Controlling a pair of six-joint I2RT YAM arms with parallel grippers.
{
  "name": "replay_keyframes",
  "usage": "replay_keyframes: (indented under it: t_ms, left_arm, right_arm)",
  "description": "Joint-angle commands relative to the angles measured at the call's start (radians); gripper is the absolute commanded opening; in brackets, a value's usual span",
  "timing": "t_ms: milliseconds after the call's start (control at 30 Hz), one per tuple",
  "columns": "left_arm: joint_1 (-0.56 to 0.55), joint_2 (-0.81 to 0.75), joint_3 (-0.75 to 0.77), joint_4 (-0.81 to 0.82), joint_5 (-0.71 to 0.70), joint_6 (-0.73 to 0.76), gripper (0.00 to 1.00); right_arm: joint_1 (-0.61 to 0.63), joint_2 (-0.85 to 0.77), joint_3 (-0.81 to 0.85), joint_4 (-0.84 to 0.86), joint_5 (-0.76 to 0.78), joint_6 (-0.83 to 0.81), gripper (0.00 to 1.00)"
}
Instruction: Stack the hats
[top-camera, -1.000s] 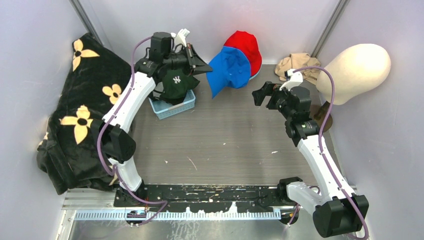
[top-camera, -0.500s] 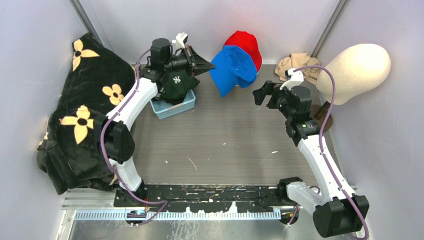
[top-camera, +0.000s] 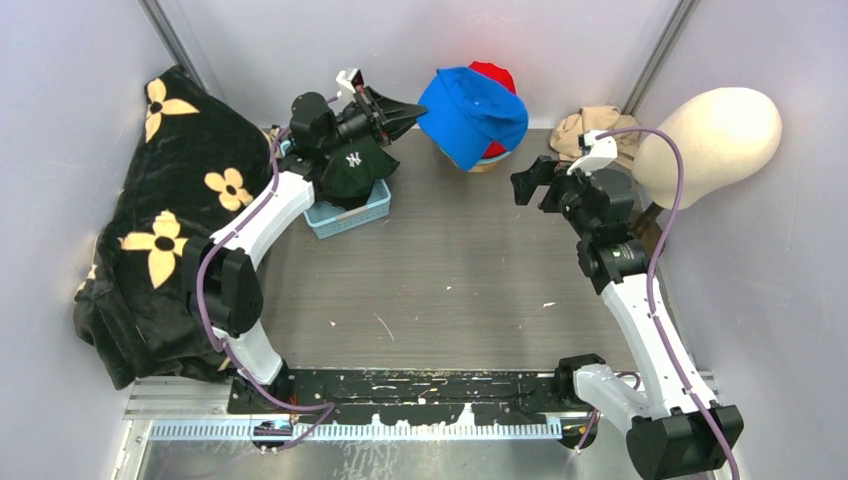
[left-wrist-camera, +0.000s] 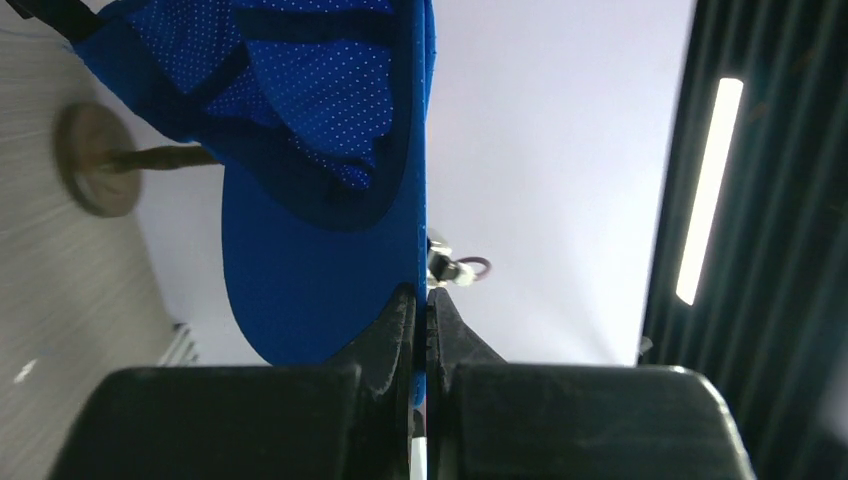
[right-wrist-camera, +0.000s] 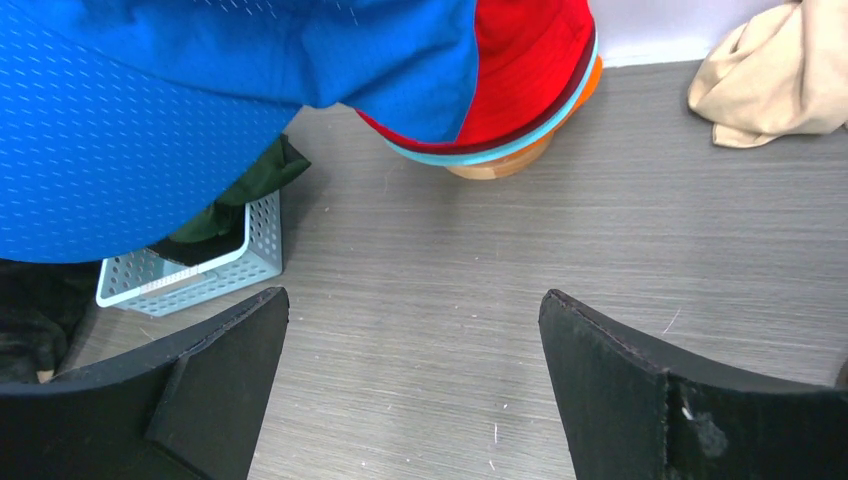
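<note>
One blue cap (left-wrist-camera: 310, 270), seemingly in L pincer (left-wrist-camera: 422, 298).

White arms (top-camera: 272, 203), black joints (top-camera: 237, 290) and fingers (right-wrist-camera: 215, 395), purple cables (top-camera: 680, 185).

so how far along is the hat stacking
Done: a red hat sits on a teal hat and an orange hat, of which only the rims show. In hand: the left end effector is shut on the blue cap by its brim, holding it over that pile. Left: the dark green NY cap lies in the basket. The right end effector is open and empty.
</note>
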Motion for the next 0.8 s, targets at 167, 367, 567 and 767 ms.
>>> replay_keyframes:
  t_ms: [167,367,567,767]
  left_arm:
    - [-0.064,-0.028,0.017,0.400,0.009,-0.302,0.00]
    - [-0.106,0.016,0.039,0.488,-0.010,-0.375,0.00]
    - [-0.120,0.040,0.011,0.591,-0.073,-0.424,0.00]
    - [-0.121,0.092,0.044,0.650,-0.101,-0.480,0.00]
  right_arm:
    - [-0.002,-0.093,0.125,-0.086,0.139,-0.021,1.00]
    - [-0.002,-0.201,0.067,-0.137,0.330,0.011,1.00]
    - [-0.002,-0.288,-0.021,-0.191,0.451,0.059,0.97]
    - [-0.002,-0.328,-0.156,-0.187,0.629,0.099,0.97]
